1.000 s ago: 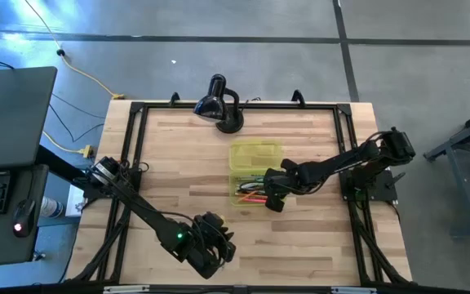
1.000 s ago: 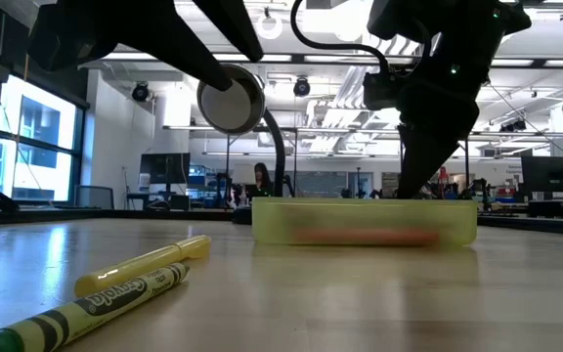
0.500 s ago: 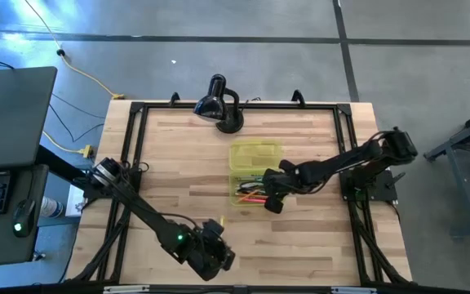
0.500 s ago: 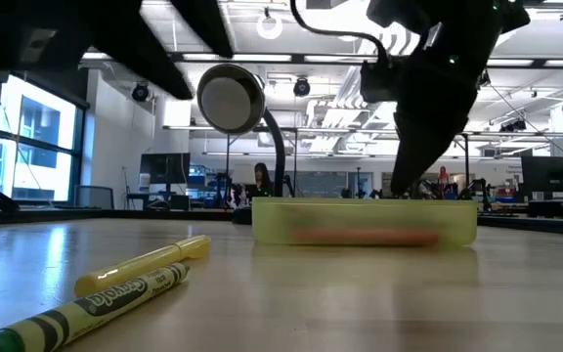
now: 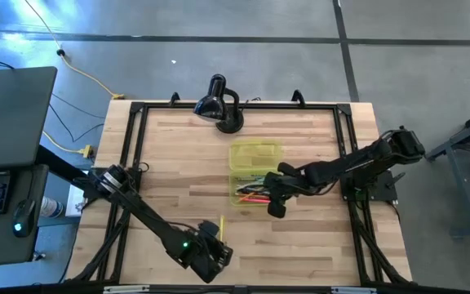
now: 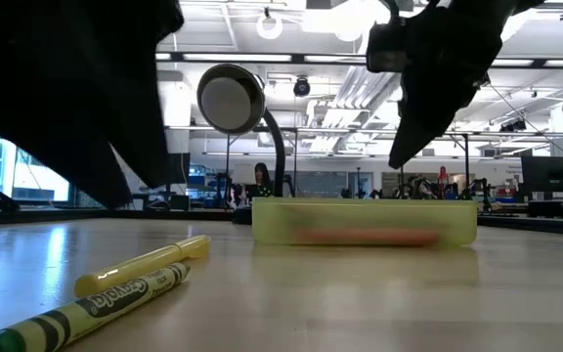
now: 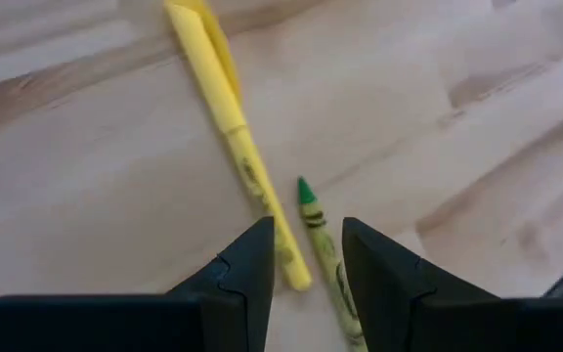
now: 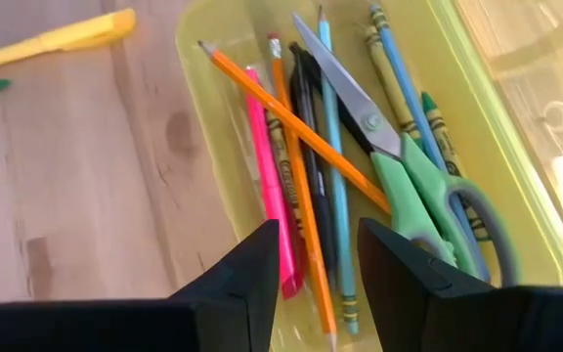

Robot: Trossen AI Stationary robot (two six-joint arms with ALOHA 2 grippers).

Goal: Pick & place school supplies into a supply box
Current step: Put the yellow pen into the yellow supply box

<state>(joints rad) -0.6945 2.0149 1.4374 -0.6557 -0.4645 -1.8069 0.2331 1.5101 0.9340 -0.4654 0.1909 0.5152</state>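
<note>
The supply box is a translucent yellow-green tray [image 5: 251, 193] with its lid [image 5: 256, 154] lying open on the far side. In the right wrist view the tray [image 8: 203, 117] holds pencils, pens, crayons and green-handled scissors [image 8: 409, 176]. My right gripper [image 8: 318, 235] hangs open and empty over the tray's near end [image 5: 274, 208]. A yellow highlighter [image 7: 233, 127] and a green crayon [image 7: 325, 264] lie flat on the table near its near edge. My left gripper [image 7: 308, 235] is open just above the crayon, with a finger on either side of it [image 5: 212, 253].
A black desk lamp [image 5: 219, 104] stands at the table's far edge behind the box, and in the low view [image 6: 231, 98] its head shows above the tray [image 6: 360, 223]. A black frame rail [image 5: 137, 147] runs around the table. Bare wood lies left of the box.
My left gripper has moved toward the table's near edge and come down, uncovering the yellow highlighter. My right gripper has lifted up out of the tray and drawn slightly toward the near edge.
</note>
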